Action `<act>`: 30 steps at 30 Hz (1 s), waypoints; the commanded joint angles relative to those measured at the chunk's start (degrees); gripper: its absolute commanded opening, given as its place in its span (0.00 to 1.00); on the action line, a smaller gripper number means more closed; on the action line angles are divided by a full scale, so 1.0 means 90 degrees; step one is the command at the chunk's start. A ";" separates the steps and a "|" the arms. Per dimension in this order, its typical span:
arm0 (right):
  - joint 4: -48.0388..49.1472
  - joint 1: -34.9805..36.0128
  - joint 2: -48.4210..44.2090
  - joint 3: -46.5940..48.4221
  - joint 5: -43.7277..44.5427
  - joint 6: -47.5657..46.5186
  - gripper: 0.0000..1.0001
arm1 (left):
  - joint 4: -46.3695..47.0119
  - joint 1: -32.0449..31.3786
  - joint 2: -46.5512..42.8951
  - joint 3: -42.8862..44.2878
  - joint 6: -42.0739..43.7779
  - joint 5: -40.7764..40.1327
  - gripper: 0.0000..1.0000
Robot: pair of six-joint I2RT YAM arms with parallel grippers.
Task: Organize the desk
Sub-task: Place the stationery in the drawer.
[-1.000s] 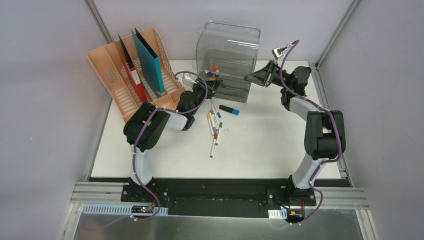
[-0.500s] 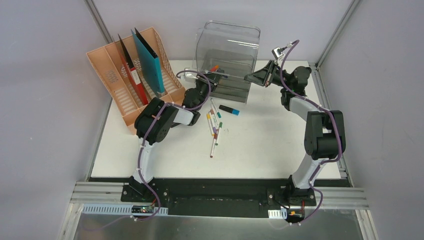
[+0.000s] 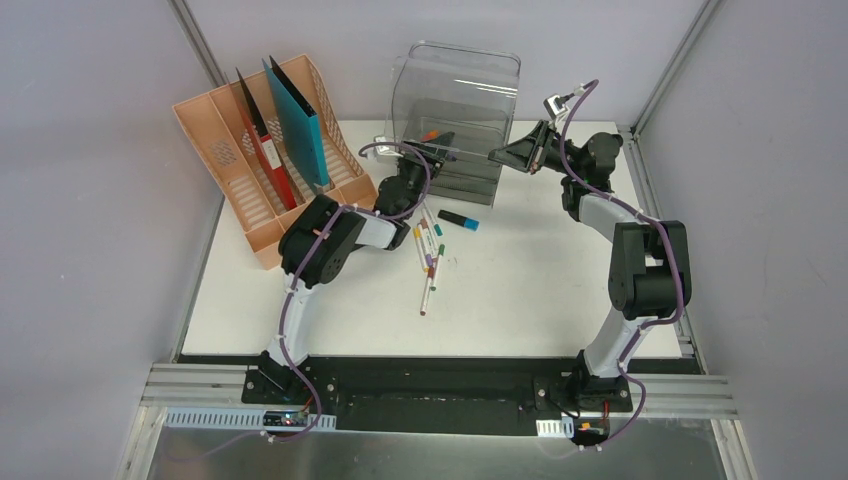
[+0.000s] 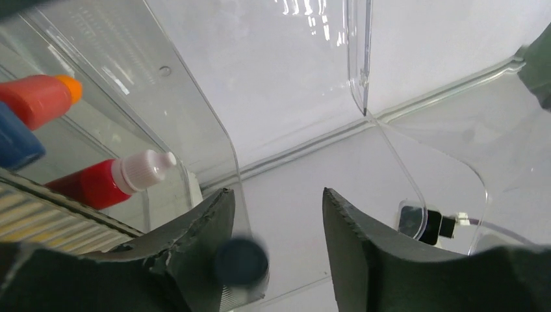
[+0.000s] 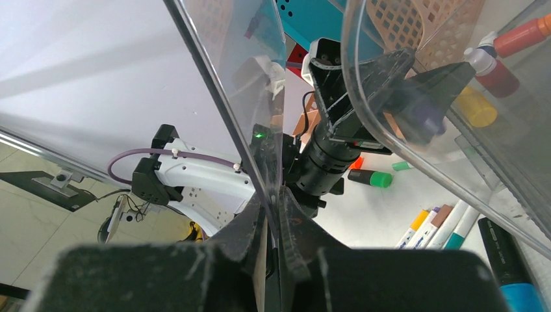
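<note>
White counter [image 3: 540, 290]; left tool [image 4: 276, 201] jaws apart at clear box [image 3: 460, 90]; blurred dark blob [image 4: 240, 263] by 1 finger, unidentifiable; right tool [image 5: 273, 198] pinching box wall; markers [image 3: 430, 250] in front of left tool.

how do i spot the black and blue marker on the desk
Find the clear plastic box at the back of the white desk. Just in front of it, right of the scattered pens, lies the marker: short, thick and black with a blue end, unlike those thin white pens.

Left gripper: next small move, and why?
Probably withdraw the left gripper from the clear grey plastic drawer box: its jaws stand apart, a dark round cap between them looks ungripped, and loose coloured markers lie on the white desk.
</note>
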 commanded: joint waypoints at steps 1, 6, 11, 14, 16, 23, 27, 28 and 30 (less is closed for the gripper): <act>0.0077 0.0085 -0.0165 0.0171 -0.0246 0.0299 0.05 | -0.0177 -0.0052 -0.0184 0.0088 0.0292 -0.0224 0.56; 0.0072 0.0084 -0.0166 0.0166 -0.0246 0.0304 0.05 | -0.0294 -0.0062 -0.0297 0.0068 0.0459 -0.0182 0.57; 0.0079 0.0083 -0.0175 0.0171 -0.0246 0.0312 0.05 | -0.0831 -0.0062 -0.0515 0.0116 0.0421 -0.0218 0.30; 0.0072 0.0076 -0.0204 0.0171 -0.0255 0.0315 0.05 | -0.0831 -0.0062 -0.0604 0.0061 0.0535 -0.0015 0.30; 0.0078 0.0075 -0.0216 0.0171 -0.0256 0.0300 0.05 | -0.0766 -0.0063 -0.0732 -0.0082 0.0740 0.0161 0.33; 0.0088 0.0074 -0.0192 0.0167 -0.0246 0.0314 0.05 | -0.0491 -0.0062 -0.1563 -0.1030 0.1452 0.0736 0.46; 0.0086 0.0075 -0.0175 0.0162 -0.0246 0.0310 0.06 | -0.0505 -0.0062 -0.2125 -0.1676 0.1936 0.1148 0.49; 0.0083 0.0075 -0.0179 0.0154 -0.0246 0.0317 0.05 | -0.0530 -0.0062 -0.2276 -0.1851 0.2067 0.1227 0.49; 0.0087 0.0075 -0.0166 0.0159 -0.0246 0.0315 0.05 | -0.0706 -0.0062 -0.2569 -0.2207 0.2310 0.1347 0.49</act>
